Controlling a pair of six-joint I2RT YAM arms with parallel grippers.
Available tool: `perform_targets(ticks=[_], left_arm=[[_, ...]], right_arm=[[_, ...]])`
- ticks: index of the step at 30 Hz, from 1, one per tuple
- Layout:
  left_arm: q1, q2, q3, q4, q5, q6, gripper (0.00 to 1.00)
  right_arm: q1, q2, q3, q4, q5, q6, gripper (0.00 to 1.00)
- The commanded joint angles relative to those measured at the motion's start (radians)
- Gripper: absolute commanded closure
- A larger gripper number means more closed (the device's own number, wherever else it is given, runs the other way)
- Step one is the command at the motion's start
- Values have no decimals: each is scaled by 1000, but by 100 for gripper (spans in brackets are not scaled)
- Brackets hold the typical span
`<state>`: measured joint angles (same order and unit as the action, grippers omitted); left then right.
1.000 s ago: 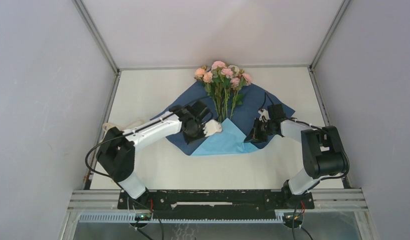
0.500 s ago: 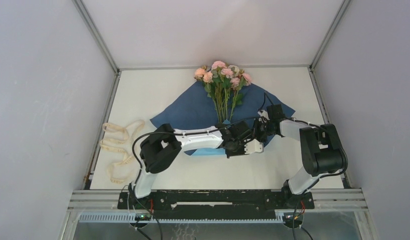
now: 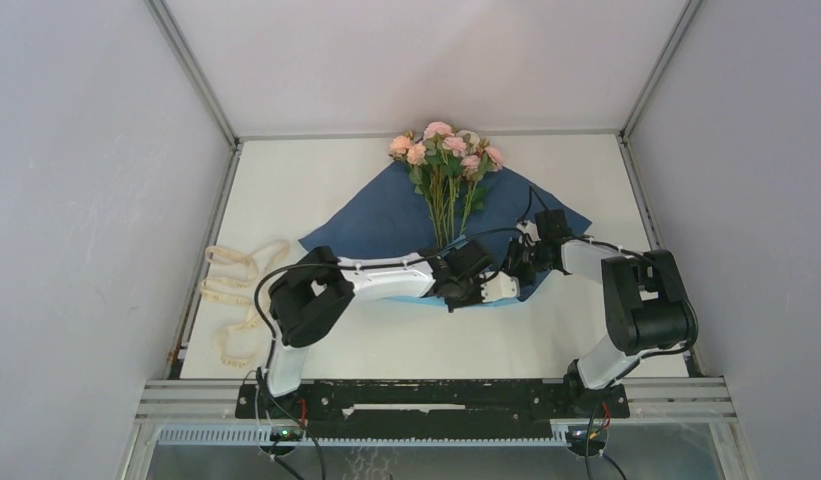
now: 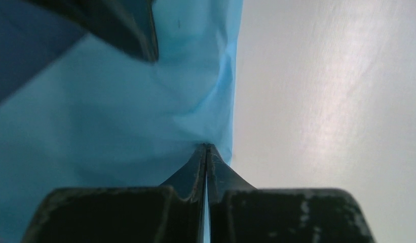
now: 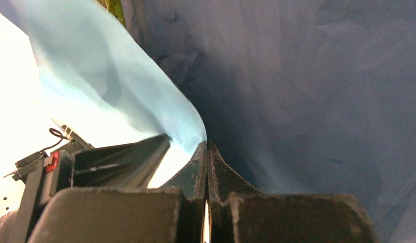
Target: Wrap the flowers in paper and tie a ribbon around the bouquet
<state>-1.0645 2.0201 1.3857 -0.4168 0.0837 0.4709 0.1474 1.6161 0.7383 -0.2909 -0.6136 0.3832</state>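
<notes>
Swinging across from the sheet's left side, the left gripper [image 4: 205, 148] now sits at the middle of the near side of the paper [image 3: 386, 215], jaws pressed shut on its upturned light-blue edge. Just beside it, the right gripper [image 5: 206, 144] pinches the same curled edge. The flowers [image 3: 444, 150] lie on the navy face, blooms at the far side. The ribbon [image 3: 236, 290] lies on the tabletop [image 3: 286, 180], well to the left.
</notes>
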Motion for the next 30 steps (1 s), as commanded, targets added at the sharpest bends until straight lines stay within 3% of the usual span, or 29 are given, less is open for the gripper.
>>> perform_targets(ticks=[1,20,30], left_arm=[[31,-89,-112,-142,-13,29,96],[139,-195,-313,-254,-76,40,96],[279,-239,-339,-334,130,-2,99]], right_arm=[[-19,-50,-4,-18,2,-30,100],[-48,-63,-4,-30,3,-44,100],[-51,-65,-5,-36,10,-49,100]])
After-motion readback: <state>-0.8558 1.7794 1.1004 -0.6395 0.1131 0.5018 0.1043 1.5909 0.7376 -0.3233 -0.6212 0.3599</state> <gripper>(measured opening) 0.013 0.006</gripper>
